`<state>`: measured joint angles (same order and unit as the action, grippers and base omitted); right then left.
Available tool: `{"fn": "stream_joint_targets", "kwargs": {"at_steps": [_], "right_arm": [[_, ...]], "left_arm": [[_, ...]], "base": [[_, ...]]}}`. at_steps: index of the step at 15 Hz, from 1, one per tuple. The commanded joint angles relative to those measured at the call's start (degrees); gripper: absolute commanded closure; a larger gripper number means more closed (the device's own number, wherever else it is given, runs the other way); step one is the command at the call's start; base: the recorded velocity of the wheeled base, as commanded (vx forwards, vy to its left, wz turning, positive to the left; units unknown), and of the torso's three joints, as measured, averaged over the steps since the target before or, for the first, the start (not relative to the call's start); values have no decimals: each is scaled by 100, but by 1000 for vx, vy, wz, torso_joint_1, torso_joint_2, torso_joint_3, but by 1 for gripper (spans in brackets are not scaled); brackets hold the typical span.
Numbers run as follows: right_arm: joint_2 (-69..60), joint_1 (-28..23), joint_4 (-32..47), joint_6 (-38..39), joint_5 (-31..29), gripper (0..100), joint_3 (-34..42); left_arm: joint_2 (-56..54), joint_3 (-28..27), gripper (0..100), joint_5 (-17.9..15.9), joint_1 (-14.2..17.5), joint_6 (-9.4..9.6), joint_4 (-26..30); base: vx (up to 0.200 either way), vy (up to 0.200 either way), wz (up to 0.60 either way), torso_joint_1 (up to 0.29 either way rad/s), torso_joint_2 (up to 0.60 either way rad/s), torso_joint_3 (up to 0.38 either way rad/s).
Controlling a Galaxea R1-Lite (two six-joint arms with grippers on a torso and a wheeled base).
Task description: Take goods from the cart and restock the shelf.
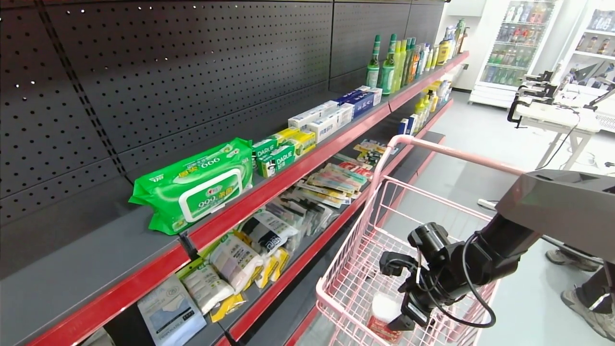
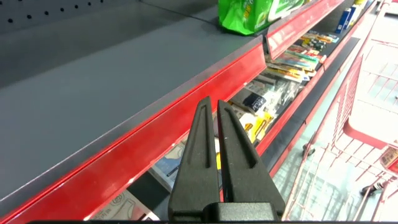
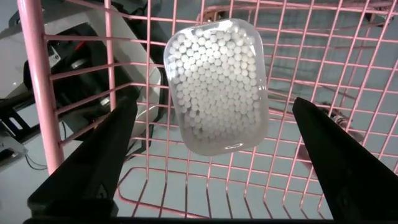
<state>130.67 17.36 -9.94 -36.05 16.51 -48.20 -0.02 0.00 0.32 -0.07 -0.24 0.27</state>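
One tub of cotton swabs in the cart (image 3: 37, 74) sits between the right gripper's (image 3: 214, 106) two spread fingers (image 3: 99, 162), while the left gripper's (image 2: 217, 107) two are pressed together.

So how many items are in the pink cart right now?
1: a clear container of cotton swabs on the wire floor of the cart, directly below the open right gripper. The arm could be hiding others in the head view.

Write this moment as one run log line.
right gripper: open, over clear container in cart | left gripper: shut, beside shelf
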Motion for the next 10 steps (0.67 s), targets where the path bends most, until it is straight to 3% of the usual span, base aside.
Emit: {"fn": "stream_joint_targets", "kwargs": {"at_steps": [1, 7, 10], "right_arm": [[-24, 39, 0, 1, 2, 0, -5], [37, 119, -8, 1, -7, 0, -23], [37, 83, -17, -8, 2, 0, -84]], "left_arm": [[2, 0, 100, 3, -1, -2, 0], [2, 0, 100, 3, -1, -2, 0], [2, 0, 100, 3, -1, -2, 0]], "base": [[0, 0, 0, -17, 56, 32], [0, 0, 0, 0, 0, 0], [0, 0, 0, -116, 279, 176]]}}
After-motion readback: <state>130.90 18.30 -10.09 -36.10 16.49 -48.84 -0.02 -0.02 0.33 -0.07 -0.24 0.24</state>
